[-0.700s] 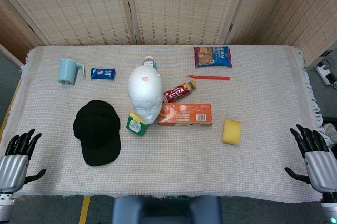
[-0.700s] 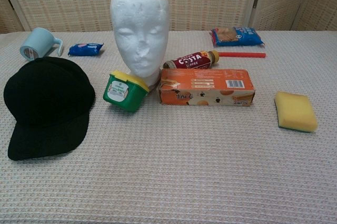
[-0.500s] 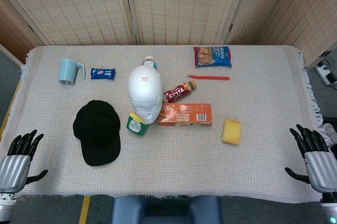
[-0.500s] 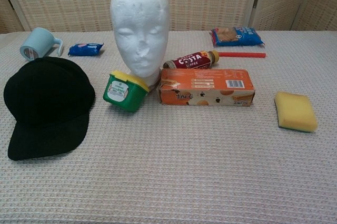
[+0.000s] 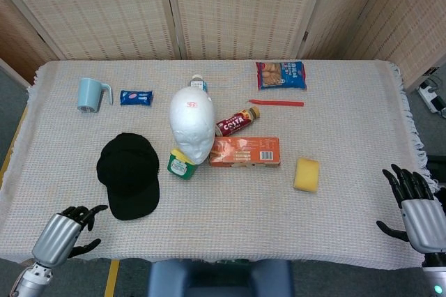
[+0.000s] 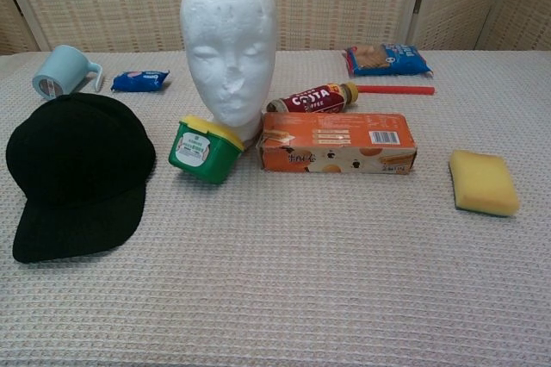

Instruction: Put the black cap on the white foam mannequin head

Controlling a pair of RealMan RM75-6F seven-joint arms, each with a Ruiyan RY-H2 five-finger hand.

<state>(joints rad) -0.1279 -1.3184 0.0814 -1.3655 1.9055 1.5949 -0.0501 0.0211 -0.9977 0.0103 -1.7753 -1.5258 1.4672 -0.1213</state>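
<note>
Cap, black, is lying flat just left of the upright mannequin head. Left hand is hovering empty, fingers partly curled, near the cap's brim; right hand is waiting open, far right.

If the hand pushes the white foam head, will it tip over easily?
Probably yes. The white foam head stands tall on a narrow neck and, being foam, is likely light. The green tub and orange box beside it may brace it slightly.

Bright even indoor light, soft faint shadows, sharp focus throughout, no glare, slight edge distortion
</note>
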